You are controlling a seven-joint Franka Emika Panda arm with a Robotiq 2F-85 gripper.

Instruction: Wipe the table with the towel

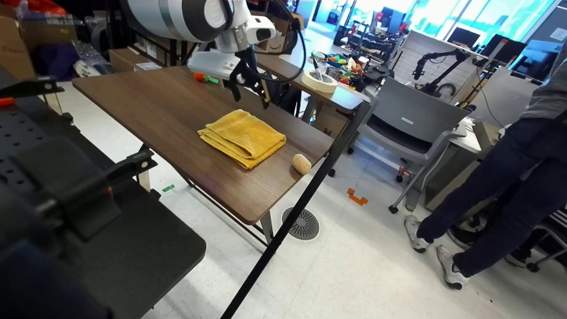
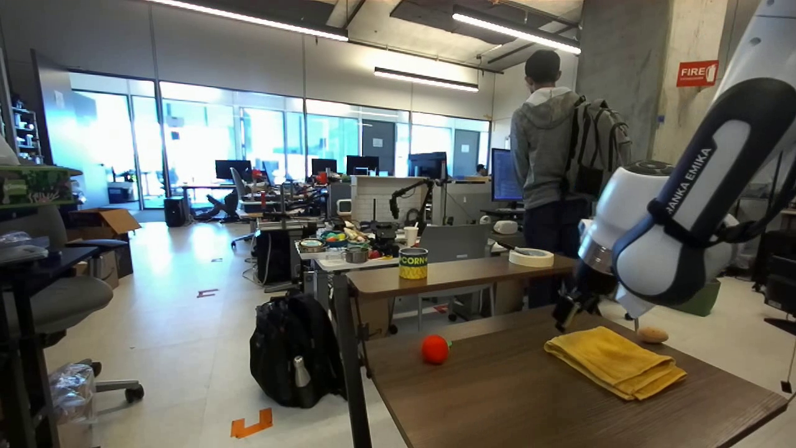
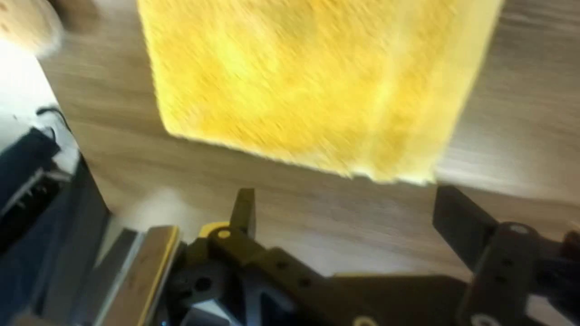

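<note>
1. Left, wrist view: potato [image 3: 25, 27] on the surface [image 3: 111, 104], close to the surface's edge.
2. Centre: towel [image 3: 299, 86], folded flat on the surface, directly forward of the gripper [image 3: 342, 201]. Its near edge runs roughly along the jaws' span, slightly slanted. Long axis cannot be told: cut off here, foreshortened in both exterior views.
3. Centre to right, below: gripper jaws spread wide, nothing held; bare surface shows between them. No contact with the towel observed. Judgement: grasping would call for advancing over that near edge, then lowering.
</note>
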